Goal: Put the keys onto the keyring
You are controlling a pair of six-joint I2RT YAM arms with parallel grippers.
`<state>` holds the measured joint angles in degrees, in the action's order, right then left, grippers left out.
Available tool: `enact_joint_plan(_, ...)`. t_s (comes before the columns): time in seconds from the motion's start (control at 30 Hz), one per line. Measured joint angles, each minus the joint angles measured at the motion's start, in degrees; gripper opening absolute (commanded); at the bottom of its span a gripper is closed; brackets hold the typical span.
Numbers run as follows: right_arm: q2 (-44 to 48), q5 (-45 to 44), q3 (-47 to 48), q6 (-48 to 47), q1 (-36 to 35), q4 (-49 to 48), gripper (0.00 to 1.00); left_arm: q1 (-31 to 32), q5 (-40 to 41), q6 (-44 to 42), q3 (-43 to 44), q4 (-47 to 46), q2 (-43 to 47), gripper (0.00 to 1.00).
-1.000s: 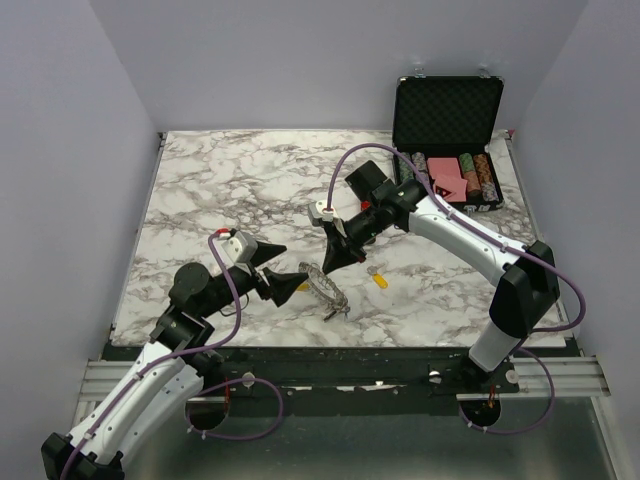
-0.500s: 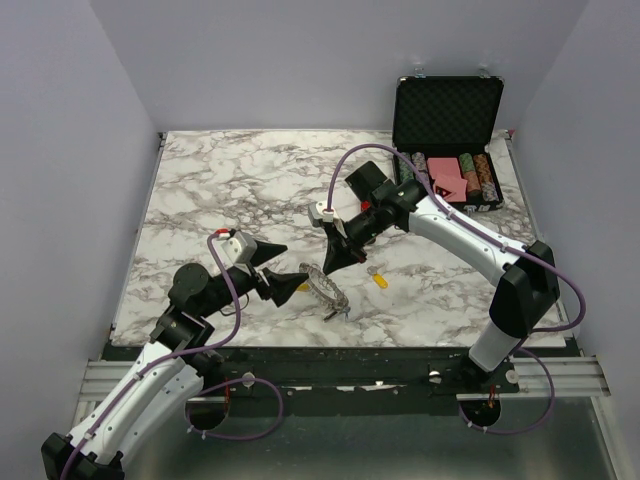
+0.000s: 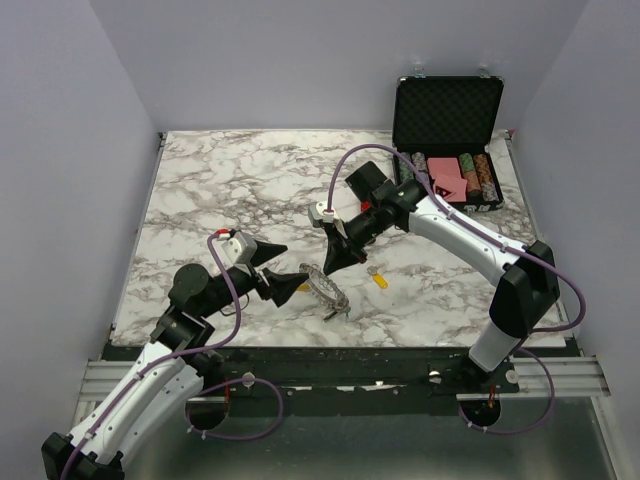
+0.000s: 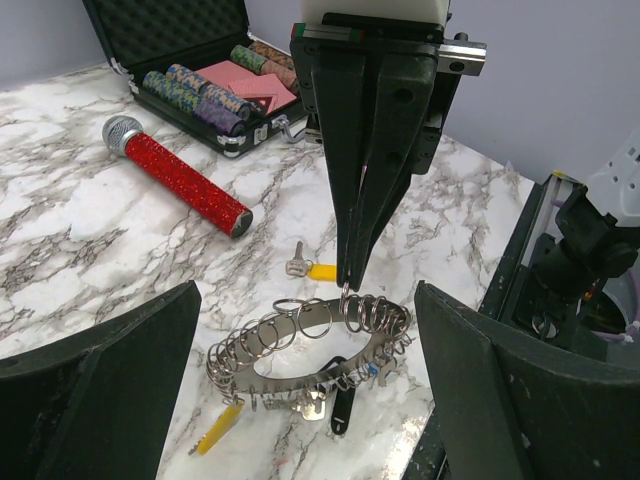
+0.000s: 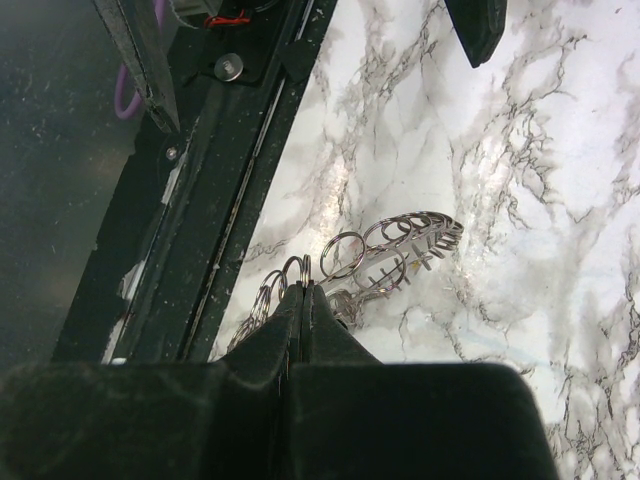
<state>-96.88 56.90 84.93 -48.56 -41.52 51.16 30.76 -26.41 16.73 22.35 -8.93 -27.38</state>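
The keyring (image 3: 326, 288) is held up above the marble near the front edge, a silvery band with many wire loops. It also shows in the left wrist view (image 4: 262, 384) and the right wrist view (image 5: 405, 238). A yellow-headed key (image 4: 218, 430), a silver key and a black fob (image 4: 342, 405) hang from it. My right gripper (image 3: 326, 268) is shut, its tips pinching one wire loop at the ring's far side (image 5: 303, 288). My left gripper (image 3: 277, 269) is open and empty, its jaws wide apart just left of the ring. A loose yellow-headed key (image 3: 380, 281) lies right of the ring (image 4: 311, 269).
An open black case (image 3: 447, 110) with striped poker chips and red cards stands at the back right. In the left wrist view a red cylinder with a silver cap (image 4: 178, 176) lies beyond the ring. The table's front edge and black rail (image 5: 215, 230) run close to the ring.
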Motion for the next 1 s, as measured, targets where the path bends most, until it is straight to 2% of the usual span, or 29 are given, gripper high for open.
enact_joint_plan(1.0, 0.0, 0.0, 0.26, -1.03, 0.0, 1.31, 0.0, 0.0, 0.0, -0.04, -0.13, -0.02, 0.0, 0.96)
